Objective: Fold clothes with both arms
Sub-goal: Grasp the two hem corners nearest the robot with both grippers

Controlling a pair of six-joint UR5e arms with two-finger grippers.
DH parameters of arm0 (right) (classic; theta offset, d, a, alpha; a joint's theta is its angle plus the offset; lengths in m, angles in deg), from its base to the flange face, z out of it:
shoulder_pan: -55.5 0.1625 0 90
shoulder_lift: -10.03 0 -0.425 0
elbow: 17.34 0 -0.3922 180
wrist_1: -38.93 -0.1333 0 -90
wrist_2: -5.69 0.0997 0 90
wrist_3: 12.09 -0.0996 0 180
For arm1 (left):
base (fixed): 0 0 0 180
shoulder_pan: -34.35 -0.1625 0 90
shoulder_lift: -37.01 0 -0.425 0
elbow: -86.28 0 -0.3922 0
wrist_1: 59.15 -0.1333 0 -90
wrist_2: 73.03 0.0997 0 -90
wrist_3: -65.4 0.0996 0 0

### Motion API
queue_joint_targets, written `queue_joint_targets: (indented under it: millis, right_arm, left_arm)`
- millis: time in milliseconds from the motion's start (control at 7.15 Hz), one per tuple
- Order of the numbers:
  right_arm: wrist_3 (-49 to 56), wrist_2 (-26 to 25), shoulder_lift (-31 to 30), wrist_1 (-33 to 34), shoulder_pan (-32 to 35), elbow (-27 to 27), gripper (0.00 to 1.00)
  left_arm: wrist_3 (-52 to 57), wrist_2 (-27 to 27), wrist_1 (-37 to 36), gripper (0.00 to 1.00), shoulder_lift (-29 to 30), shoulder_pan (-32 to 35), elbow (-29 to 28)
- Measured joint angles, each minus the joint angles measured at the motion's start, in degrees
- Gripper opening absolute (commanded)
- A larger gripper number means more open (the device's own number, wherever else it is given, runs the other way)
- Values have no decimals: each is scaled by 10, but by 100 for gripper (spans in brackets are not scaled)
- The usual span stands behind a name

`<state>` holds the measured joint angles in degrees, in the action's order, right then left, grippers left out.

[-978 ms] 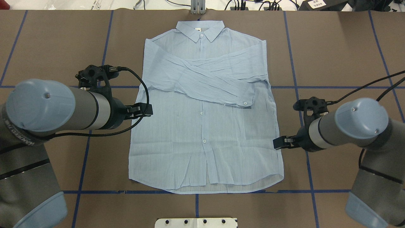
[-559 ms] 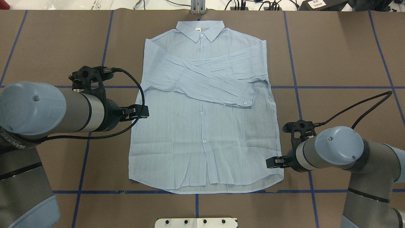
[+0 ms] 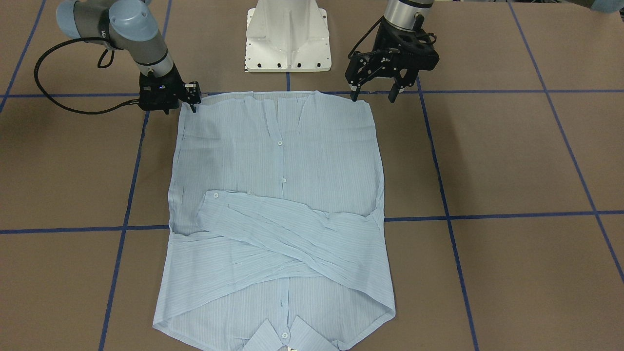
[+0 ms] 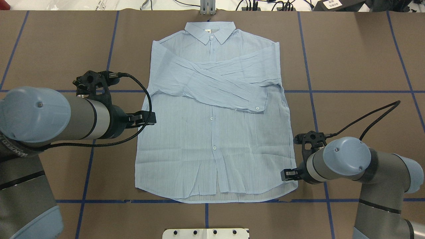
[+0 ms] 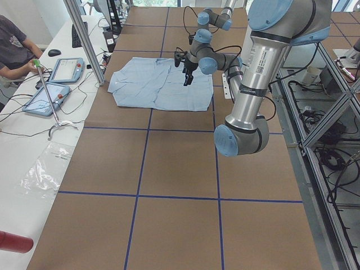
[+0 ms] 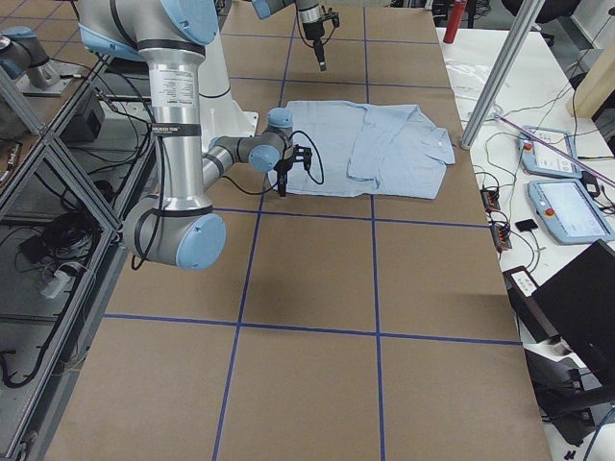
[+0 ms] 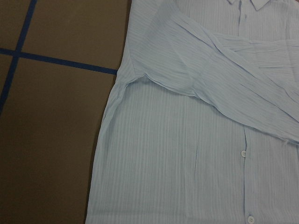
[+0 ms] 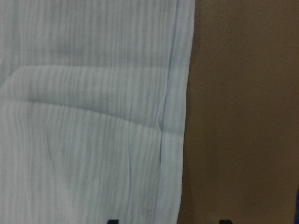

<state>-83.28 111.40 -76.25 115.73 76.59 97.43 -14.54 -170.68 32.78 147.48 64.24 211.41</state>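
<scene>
The light-blue striped shirt (image 4: 212, 132) lies flat and buttoned on the brown table, collar at the far side, both sleeves folded across its chest. My left gripper (image 4: 151, 118) hangs open and empty above the shirt's left side seam; in the front-facing view (image 3: 373, 92) its fingers are spread. The left wrist view shows the shirt and the table beside it from above. My right gripper (image 4: 286, 174) is open and low at the shirt's right edge near the hem corner (image 3: 187, 100). In the right wrist view its two fingertips (image 8: 112, 220) straddle the shirt's edge (image 8: 173, 140).
The white pedestal base (image 3: 287, 34) stands just behind the hem. Blue tape lines (image 4: 312, 91) cross the brown table cover. A side table with tablets (image 5: 48, 95) and an operator (image 5: 11, 45) lies beyond the collar end. A metal post (image 4: 207, 6) stands behind the collar.
My right arm has moved back along the shirt's right edge toward the hem corner and lowered. My left arm drew back slightly to the left, then held still.
</scene>
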Motion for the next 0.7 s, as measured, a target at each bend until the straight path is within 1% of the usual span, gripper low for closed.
queue_joint_targets:
  millis: [140,280,419,699]
  right_arm:
    - [0,0,0,0,-4,-2,58]
    - [0,0,1,0,-7,-4,35]
    - [0,1,0,1,-8,-5,32]
    - [0,2,0,1,-9,-6,33]
  left_arm:
    - [0,0,0,99,0,0,-1]
    - [0,0,0,99,0,0,-1]
    - [0,0,0,99,0,0,-1]
    - [0,0,0,99,-1,0,-2]
